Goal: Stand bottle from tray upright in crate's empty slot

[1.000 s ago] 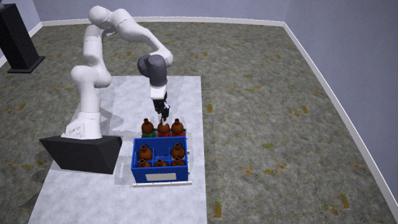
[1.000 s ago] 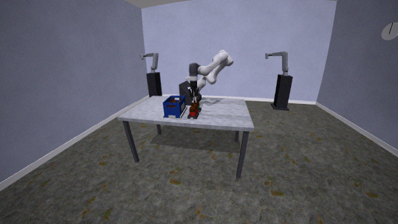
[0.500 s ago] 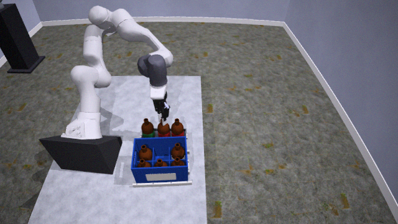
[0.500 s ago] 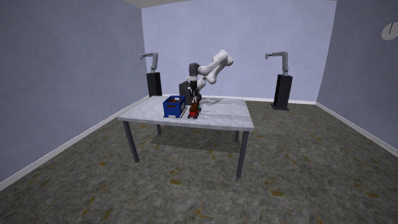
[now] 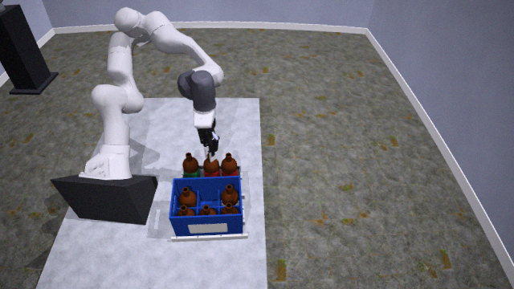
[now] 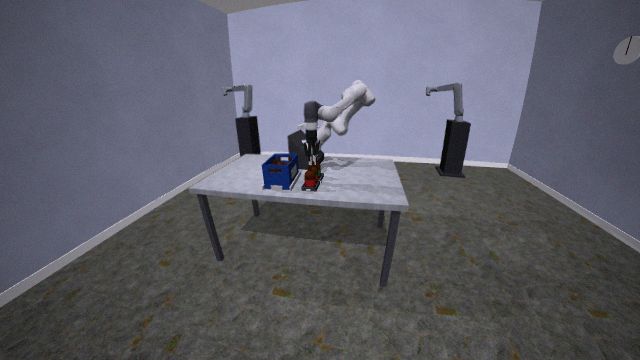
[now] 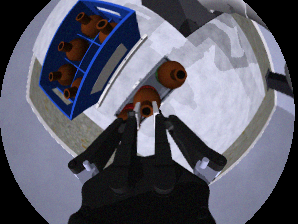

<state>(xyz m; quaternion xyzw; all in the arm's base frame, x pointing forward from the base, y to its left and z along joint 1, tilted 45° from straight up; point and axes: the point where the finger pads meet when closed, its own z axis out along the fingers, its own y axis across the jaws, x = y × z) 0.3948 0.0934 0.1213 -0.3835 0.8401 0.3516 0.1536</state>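
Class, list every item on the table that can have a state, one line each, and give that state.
gripper: shut on the middle bottle's neck.
middle bottle: upright in the tray, gripped.
left bottle: upright in the tray, free.
right bottle: upright in the tray, free.
crate: five slots filled, back middle slot empty.
tray: holds all three bottles.

White arm (image 5: pixel 120 76), grey wrist, black end effector (image 5: pixel 210 149)

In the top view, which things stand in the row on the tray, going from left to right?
Bottle with green base → bottle with red base, its neck gripped by the tool → another red-based bottle.
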